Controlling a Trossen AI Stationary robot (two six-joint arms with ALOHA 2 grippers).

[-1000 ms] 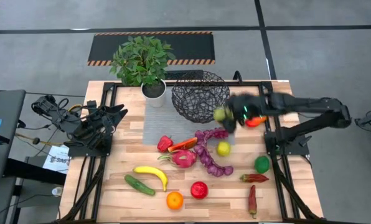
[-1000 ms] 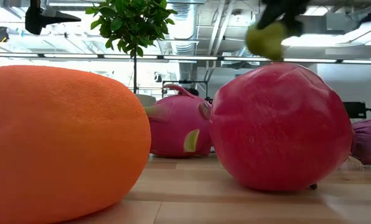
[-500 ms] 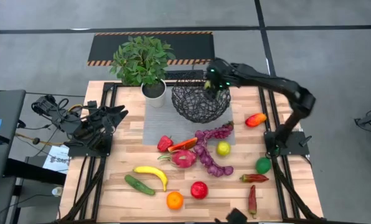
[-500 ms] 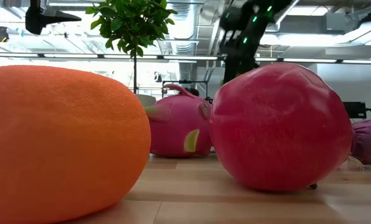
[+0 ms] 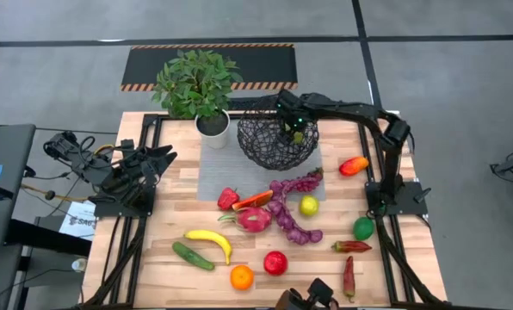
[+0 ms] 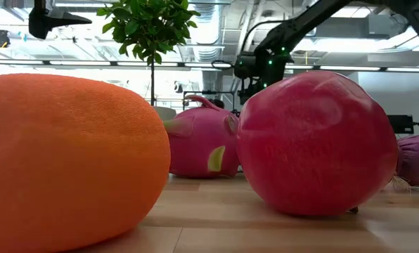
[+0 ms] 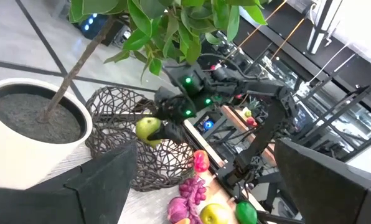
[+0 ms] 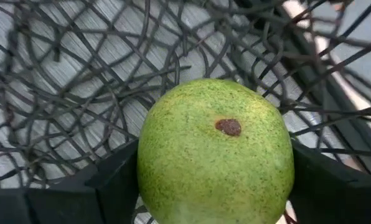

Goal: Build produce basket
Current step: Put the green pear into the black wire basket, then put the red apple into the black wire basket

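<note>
My right hand (image 5: 296, 131) grips a green pear (image 8: 215, 152) between both fingers, poised over the black wire basket (image 5: 276, 138) — the pear sits inside the rim, mesh showing directly beneath it. Just beyond the hand stands the potted plant (image 5: 196, 86). Below the basket, further from the hand, the remaining produce lies scattered on the tabletop (image 5: 153, 258): purple grapes (image 5: 289, 211), dragonfruit (image 5: 252, 219), banana (image 5: 210, 242), cucumber (image 5: 193, 256), orange (image 5: 241, 276), apple (image 5: 275, 262). My left hand (image 5: 157, 159) rests folded well apart at the tabletop's left edge — I cannot tell its finger state.
</note>
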